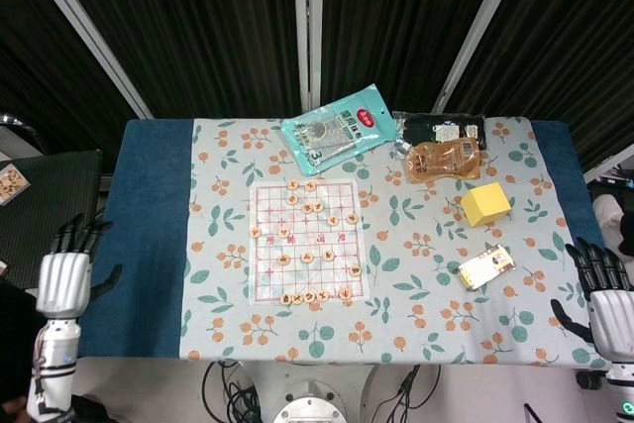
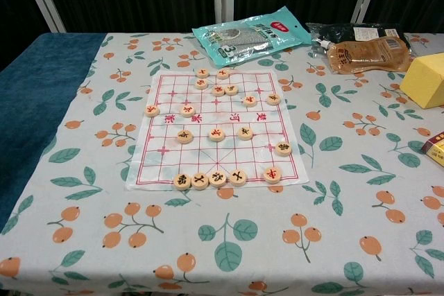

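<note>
Tabletop (image 1: 149, 245) with floral cloth, blue edges. Teal packet (image 1: 333, 129) just beyond the board's far edge; black pouch (image 1: 441, 131) and brown pouch (image 1: 444, 159) touching each other at far right; yellow block (image 1: 486, 204) and small card box (image 1: 486, 265) right of the board, apart from it. Chess board sheet (image 2: 216, 129) lies flat at centre, red grid, round wooden chess pieces (image 2: 209, 179) scattered on it, four in a row on the near edge. Nothing over the board. Left robot hand (image 1: 63, 279) off the tabletop's left side, fingers spread, holding nothing. Right robot hand (image 1: 606, 294) over the right edge, fingers apart, holding nothing.
</note>
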### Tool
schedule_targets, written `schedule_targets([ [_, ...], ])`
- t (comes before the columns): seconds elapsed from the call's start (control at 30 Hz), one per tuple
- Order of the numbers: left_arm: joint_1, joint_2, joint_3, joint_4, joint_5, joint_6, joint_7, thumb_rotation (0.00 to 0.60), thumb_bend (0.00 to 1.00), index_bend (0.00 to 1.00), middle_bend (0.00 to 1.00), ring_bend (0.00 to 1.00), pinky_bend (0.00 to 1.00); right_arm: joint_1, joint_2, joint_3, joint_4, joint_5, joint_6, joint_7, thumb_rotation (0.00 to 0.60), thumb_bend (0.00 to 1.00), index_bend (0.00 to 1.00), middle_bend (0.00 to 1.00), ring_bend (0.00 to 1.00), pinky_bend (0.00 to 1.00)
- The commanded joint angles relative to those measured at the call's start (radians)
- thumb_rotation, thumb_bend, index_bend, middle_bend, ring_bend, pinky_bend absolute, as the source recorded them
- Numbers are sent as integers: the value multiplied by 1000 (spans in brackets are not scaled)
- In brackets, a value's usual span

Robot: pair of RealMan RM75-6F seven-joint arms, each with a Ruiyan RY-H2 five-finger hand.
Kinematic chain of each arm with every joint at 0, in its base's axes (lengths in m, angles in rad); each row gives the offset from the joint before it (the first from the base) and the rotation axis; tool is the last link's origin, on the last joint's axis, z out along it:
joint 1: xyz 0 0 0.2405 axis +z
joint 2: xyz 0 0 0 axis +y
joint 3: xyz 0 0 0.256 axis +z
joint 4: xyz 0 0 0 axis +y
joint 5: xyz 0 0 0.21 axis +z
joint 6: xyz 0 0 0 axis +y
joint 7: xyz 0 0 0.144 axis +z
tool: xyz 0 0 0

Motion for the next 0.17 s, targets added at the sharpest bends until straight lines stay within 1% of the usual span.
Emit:
schedule_targets([
  [0.03,81,20,40,33,21,43,-46,600,228,208,221,67,152,2,-13,-4,10,0,-7,-5,600,197,0,0,0,0],
  [0.17,121,28,48,58,29,32,-85,600,228,187,214,66,149,8,-29,-10,21,-2,-21,-12,600,197,0,0,0,0],
])
